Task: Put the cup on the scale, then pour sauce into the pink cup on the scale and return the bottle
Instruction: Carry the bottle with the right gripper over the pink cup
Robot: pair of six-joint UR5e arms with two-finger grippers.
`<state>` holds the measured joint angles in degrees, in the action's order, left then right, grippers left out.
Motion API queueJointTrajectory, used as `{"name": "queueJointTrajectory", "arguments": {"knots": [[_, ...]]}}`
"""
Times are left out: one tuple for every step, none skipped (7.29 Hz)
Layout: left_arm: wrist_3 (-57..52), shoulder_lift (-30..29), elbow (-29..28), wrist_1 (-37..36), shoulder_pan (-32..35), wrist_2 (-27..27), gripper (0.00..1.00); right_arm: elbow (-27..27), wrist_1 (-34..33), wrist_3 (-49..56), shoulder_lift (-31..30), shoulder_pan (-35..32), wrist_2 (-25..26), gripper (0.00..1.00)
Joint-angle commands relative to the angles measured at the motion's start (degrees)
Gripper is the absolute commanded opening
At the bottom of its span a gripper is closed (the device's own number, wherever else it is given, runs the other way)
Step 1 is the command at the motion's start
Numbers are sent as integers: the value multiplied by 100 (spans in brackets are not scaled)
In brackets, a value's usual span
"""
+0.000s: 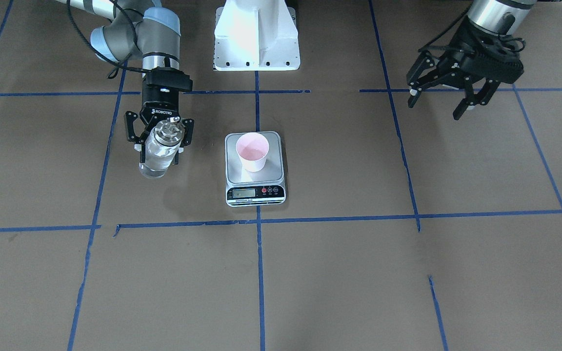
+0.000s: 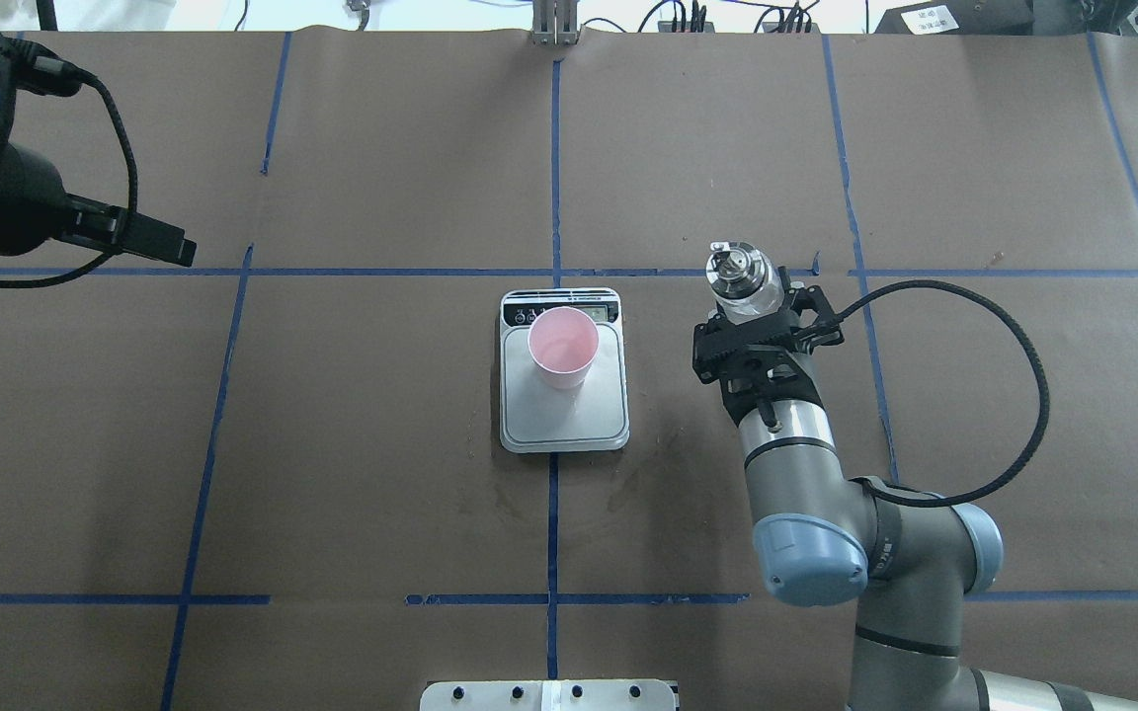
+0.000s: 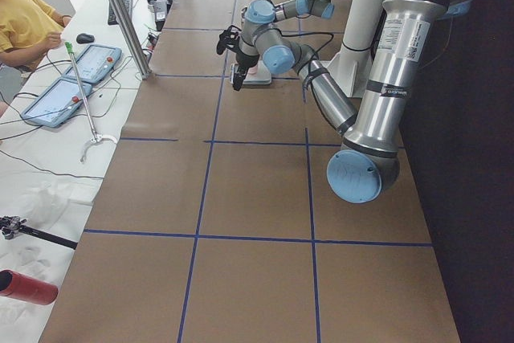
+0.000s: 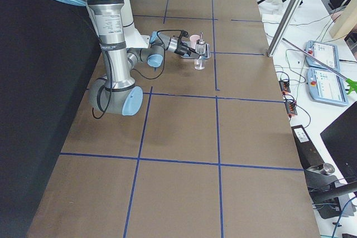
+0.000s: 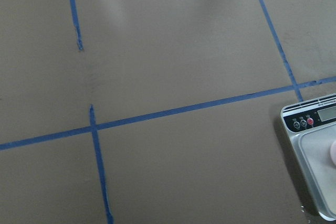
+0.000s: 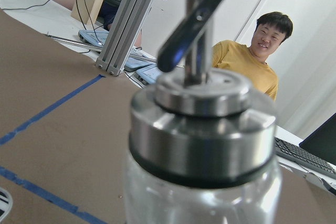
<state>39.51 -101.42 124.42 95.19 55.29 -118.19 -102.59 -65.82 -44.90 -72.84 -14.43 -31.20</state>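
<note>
The cup (image 1: pixel 252 152) stands upright on the silver plate of the scale (image 1: pixel 274 146), near the middle of the table (image 1: pixel 339 273). The bottle (image 1: pixel 156 161) is beside the scale on the robot's right, not touching it. The right gripper (image 1: pixel 160 145) is closed around its glass, just under the shiny cap. The bottle's bottom does not touch the table. The left gripper (image 1: pixel 437 105) hangs far off with fingers spread wide, holding nothing.
</note>
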Motion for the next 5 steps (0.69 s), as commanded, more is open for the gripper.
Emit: {"name": "queueJointTrajectory", "arguments": {"knots": [[-802,218,-93,-1,402,-20,99,89,-1244,793,339,141,524,0],[-918,254,-93,-1,447,-20,99,185,-1615,1704,637,221,840,0],[-927,254,-102,-10,447,-20,99,430,-1627,1817,779,239,913,0],[-927,254,-102,-10,447,-20,99,772,-1636,1879,963,239,1018,0],[-927,254,-102,-10,447,-20,99,1010,-1688,1941,1078,239,1236,0]]}}
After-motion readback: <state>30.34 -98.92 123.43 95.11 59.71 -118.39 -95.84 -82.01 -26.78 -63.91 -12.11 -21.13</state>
